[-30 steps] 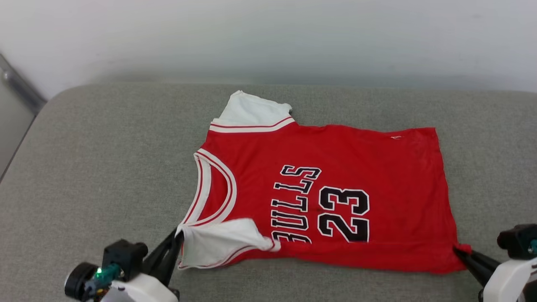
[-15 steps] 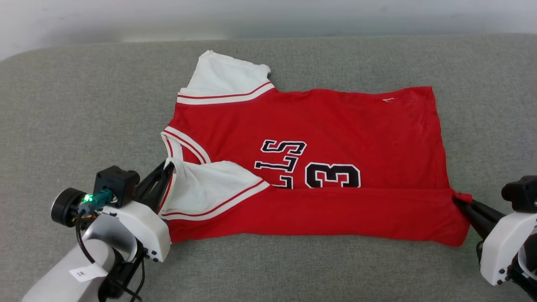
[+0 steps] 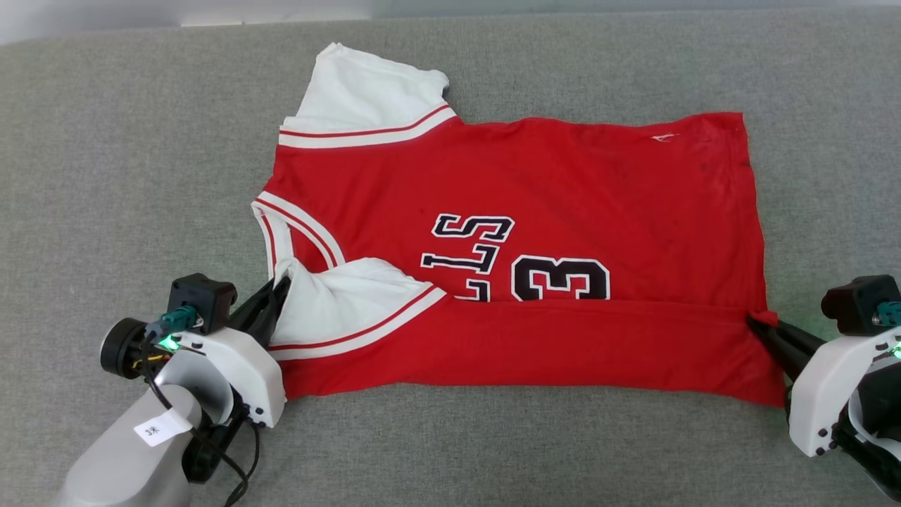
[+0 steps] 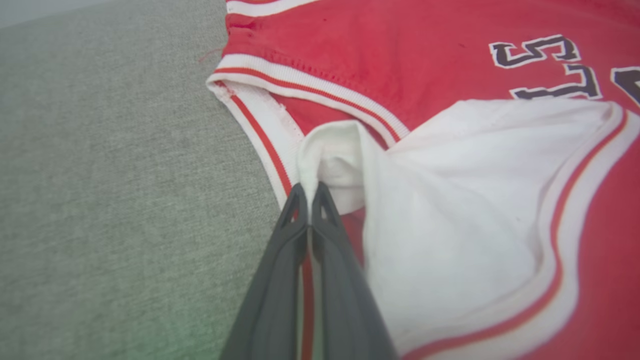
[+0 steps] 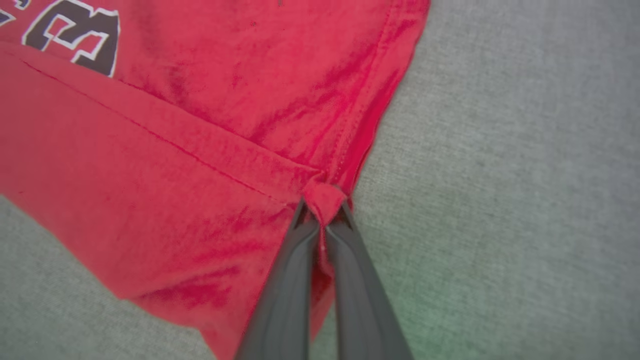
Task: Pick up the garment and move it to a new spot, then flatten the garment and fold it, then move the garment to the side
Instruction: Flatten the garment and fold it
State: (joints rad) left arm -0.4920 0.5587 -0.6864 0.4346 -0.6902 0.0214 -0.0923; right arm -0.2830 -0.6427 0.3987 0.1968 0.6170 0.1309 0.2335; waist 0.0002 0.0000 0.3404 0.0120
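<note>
The garment (image 3: 535, 183) is a red jersey with white sleeves and black lettering, lying flat on the grey cushion (image 3: 127, 162), collar to the left. Its near edge is folded over the chest, covering the lower part of the letters. My left gripper (image 3: 278, 290) is shut on the near white sleeve beside the collar; the left wrist view shows white cloth (image 4: 330, 160) pinched at the left gripper (image 4: 310, 192). My right gripper (image 3: 757, 322) is shut on the near hem corner; the right wrist view has a red tuft (image 5: 322, 197) between the tips of the right gripper (image 5: 322, 212).
The grey cushion (image 5: 525, 150) stretches left, right and in front of the jersey. A pale wall strip (image 3: 176, 10) runs along the top edge behind it. My white forearms (image 3: 211, 380) sit at the lower corners.
Both grippers have carried the near edge of the garment up and over its chest, so the fold now hides the lower letters. The head camera tilted down, shifting the whole picture.
</note>
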